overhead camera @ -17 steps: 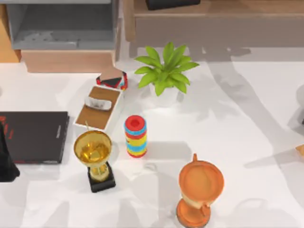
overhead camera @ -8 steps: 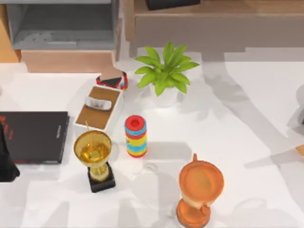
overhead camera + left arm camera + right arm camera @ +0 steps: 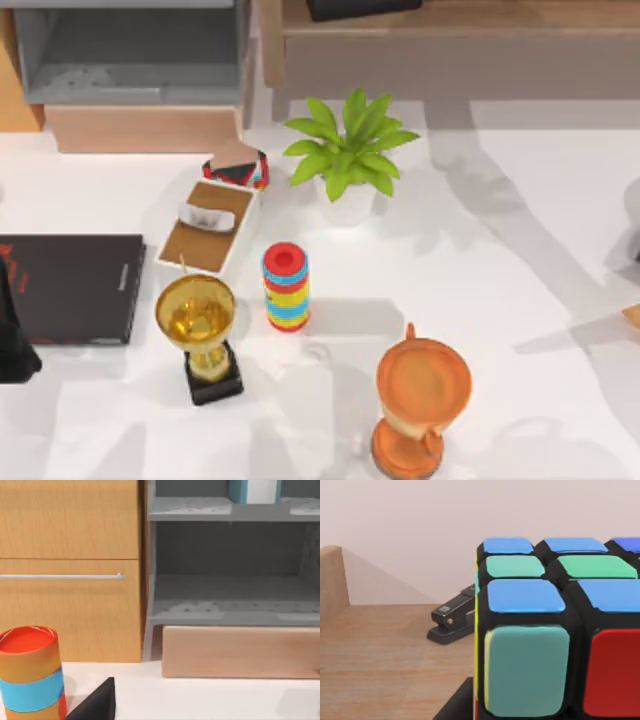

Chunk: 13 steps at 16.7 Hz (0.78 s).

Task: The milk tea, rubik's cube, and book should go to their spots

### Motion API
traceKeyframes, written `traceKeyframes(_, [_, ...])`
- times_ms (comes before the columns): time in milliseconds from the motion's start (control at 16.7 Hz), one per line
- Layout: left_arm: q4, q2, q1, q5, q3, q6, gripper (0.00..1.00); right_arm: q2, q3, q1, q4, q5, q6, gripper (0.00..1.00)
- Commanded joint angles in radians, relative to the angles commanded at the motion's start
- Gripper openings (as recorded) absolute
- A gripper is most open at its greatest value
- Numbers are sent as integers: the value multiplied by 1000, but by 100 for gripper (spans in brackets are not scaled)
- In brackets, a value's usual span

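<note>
Wooden shelf (image 3: pixel 385 655) | rubik's cube (image 3: pixel 560 645) close before right jaws | grip state unclear

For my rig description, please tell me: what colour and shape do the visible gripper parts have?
The left gripper shows a plain matte black finger, wedge-shaped and tapering to a point. The left arm is a smooth black body at the top view's left edge. The right gripper shows a flat black edge, unmarked.
</note>
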Motion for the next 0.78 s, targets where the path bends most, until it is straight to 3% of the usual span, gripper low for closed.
traceKeyframes(360, [0, 0, 0, 0, 0, 0, 100, 185, 299, -50, 33, -103, -8, 0])
traceKeyframes(780, [0, 0, 0, 0, 0, 0, 100, 355, 408, -88, -138, -63, 11, 0])
